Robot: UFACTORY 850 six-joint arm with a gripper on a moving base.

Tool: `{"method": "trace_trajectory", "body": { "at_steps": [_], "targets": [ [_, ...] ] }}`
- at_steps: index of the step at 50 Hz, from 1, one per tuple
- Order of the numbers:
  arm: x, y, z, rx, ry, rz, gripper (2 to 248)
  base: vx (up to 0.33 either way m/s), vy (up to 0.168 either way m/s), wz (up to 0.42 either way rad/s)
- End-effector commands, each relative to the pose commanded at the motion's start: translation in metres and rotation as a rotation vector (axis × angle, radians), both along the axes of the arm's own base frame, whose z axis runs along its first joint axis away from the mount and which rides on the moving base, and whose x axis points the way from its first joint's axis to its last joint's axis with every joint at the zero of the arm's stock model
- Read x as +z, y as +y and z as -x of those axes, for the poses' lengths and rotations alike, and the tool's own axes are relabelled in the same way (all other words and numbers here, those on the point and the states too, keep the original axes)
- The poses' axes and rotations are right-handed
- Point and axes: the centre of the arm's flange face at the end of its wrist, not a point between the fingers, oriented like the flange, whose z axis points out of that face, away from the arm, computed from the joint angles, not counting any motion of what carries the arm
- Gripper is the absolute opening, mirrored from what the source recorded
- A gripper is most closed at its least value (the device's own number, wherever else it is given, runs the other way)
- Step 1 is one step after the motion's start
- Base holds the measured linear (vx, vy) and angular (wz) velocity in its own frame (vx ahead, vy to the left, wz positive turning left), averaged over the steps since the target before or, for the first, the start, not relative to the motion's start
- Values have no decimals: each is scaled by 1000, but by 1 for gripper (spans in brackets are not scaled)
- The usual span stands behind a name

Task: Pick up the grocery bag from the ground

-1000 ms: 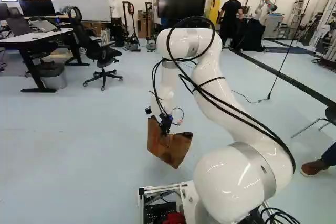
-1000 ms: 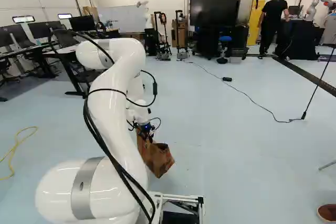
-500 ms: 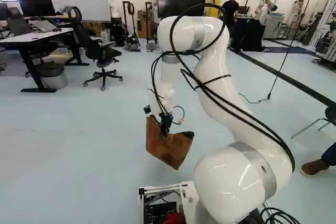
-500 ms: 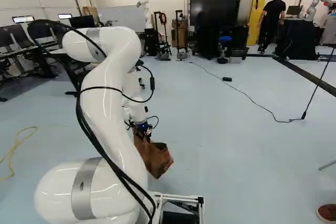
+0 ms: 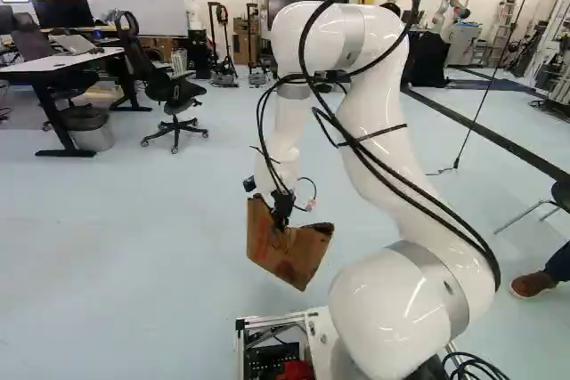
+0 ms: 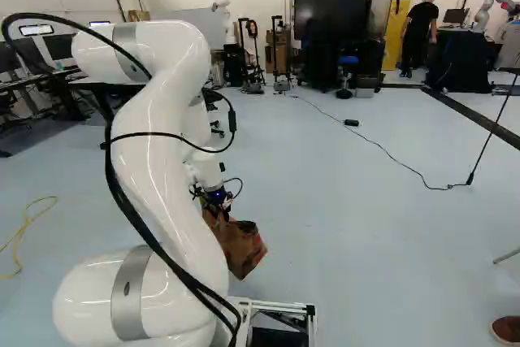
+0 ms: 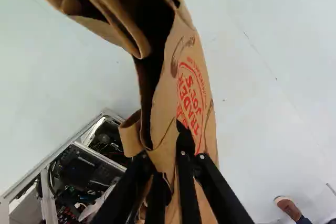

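Observation:
In the left base view my gripper [image 5: 281, 211] points down, with the brown paper grocery bag [image 5: 289, 251] hanging tilted from it, off the floor. The same bag [image 6: 238, 247] shows beside the arm in the right base view. Seen from the wrist, the gripper [image 7: 169, 169] is shut on the bag's paper near its rim, a fold pinched between the fingers. Ahead of the fingers the bag [image 7: 191, 93] gapes, its side with red print showing; its inside is dark.
The base's metal frame [image 5: 267, 319] lies just below the bag. A desk [image 5: 67, 61] and an office chair [image 5: 174, 86] stand farther off. A thin cable [image 6: 390, 150] runs over the floor. A shoe [image 6: 507, 328] shows near the base's right; another robot [image 6: 487, 10] stands far back.
The arm has shifted against its lowest joint, its elbow rising and drawing back. The bag, still gripped, has moved slightly with the gripper. The base has stayed put.

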Motion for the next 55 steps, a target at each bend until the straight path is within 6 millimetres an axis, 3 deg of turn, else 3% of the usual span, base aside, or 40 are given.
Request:
{"method": "trace_trajectory", "body": {
  "at_steps": [45,55],
  "targets": [
    [66,-3,68,37,-44,-12,21,0,0,0],
    [66,-4,68,34,-48,-15,21,0,0,0]
  ]
}}
